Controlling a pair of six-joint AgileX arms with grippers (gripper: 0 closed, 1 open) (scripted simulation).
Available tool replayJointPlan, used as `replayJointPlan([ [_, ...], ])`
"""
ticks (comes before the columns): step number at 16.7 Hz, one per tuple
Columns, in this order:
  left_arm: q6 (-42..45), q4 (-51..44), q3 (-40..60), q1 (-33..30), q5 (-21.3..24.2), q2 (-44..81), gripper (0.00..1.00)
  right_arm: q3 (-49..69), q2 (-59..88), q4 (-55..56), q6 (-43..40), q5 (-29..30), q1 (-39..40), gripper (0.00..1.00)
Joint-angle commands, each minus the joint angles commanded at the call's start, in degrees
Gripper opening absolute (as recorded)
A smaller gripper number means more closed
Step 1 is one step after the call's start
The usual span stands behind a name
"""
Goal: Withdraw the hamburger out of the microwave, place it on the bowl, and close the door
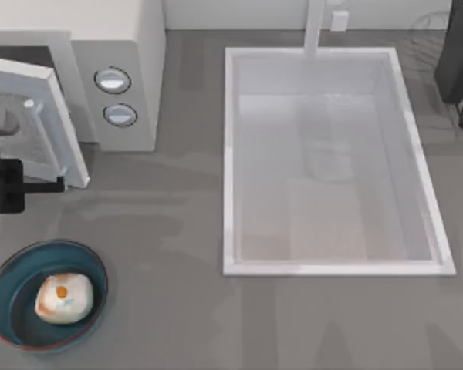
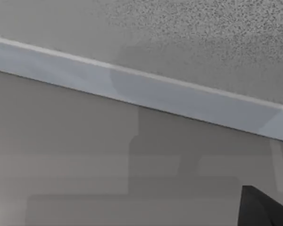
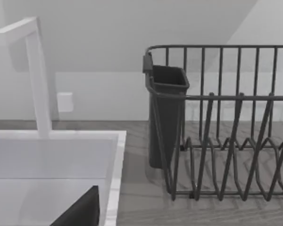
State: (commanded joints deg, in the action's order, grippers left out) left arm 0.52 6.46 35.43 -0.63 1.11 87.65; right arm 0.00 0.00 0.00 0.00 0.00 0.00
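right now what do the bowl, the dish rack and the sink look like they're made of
Bowl: likely glazed ceramic, going by its glossy teal surface and thin reddish-brown rim. Dish rack: dark coated metal wire, judging by its thin bars; its cup looks like matte plastic. Sink: white, smooth and faintly shiny, perhaps enamel or composite; I can't tell which.

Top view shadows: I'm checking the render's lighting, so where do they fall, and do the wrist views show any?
Top view: soft grey shadows on the counter below the microwave and door. Left wrist view: a faint blocky shadow crosses a pale ledge. Right wrist view: the dish rack casts thin bar shadows.
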Motion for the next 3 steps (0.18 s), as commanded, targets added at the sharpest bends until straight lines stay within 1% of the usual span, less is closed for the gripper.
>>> replayJointPlan([
  [3,0.0,1.0,1.4,-0.1,0.0,1.8,0.00,0.0,0.0,0.0,0.0,0.0,0.0,1.00],
])
